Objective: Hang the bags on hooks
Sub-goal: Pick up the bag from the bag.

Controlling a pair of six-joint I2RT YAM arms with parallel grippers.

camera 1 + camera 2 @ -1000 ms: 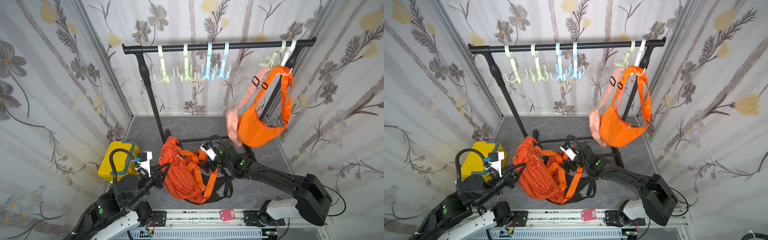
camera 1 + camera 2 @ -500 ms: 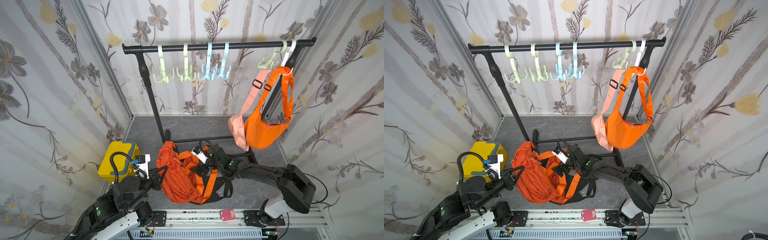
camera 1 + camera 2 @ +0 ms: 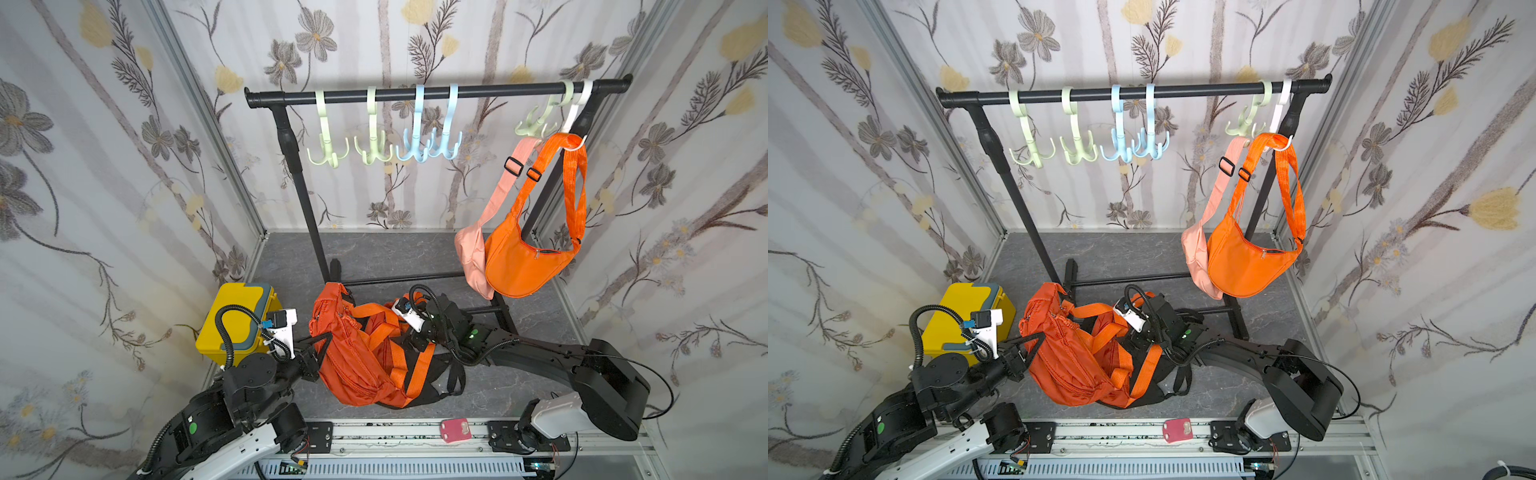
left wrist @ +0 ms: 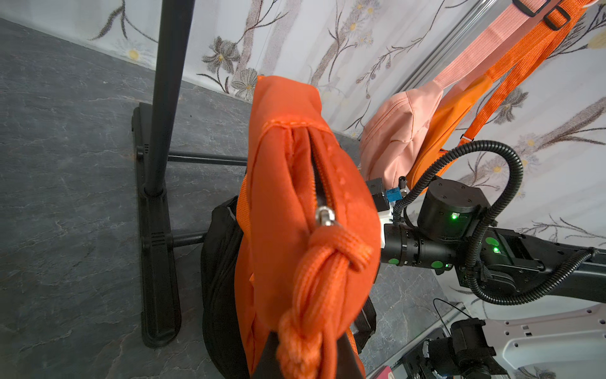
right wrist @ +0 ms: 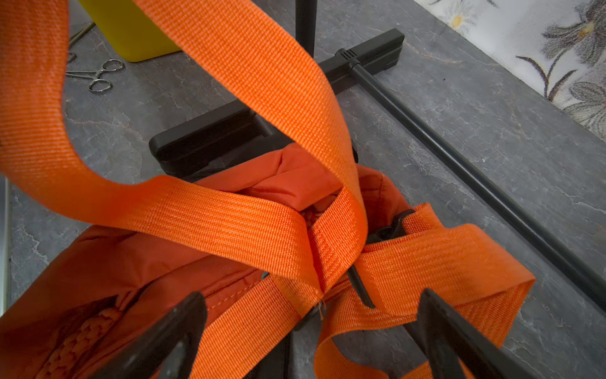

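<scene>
A two-armed robot works on a grey tabletop (image 3: 374,253) in front of a black clothes rail (image 3: 478,89).

The left tool (image 3: 316,354) is closed tight on the near end of a crumpled orange bag (image 3: 353,357). In the left wrist view, cloth and a knotted zip cord (image 4: 314,295) cover its tip, so the exact spot it pinches cannot be made out. From this tool the bag stretches straight ahead, zip uppermost, lying over a black bag (image 4: 223,262) on the tabletop.

On the far side of the bag from the left tool sits the right tool (image 5: 311,325). Its jaws are spread wide and grip nothing. In the right wrist view, a crossing of the bag's flat orange strap (image 5: 229,223) lies directly ahead of the fingers (image 5: 183,325) and partly between them, while one loose loop of the strap arches up and away beyond the tip. The strap's long run crosses the gap of the jaws rather than lining up with it, which suits a pinch. The right tool is the nearer one to the strap.

Well above and beyond both tools, four free hooks hang from the rail, the first a pale green hook (image 3: 328,151). Farther along, a pink bag (image 3: 469,253) and another orange bag (image 3: 519,266) already hang.

The next move likely depends on the right tool closing on that strap.
</scene>
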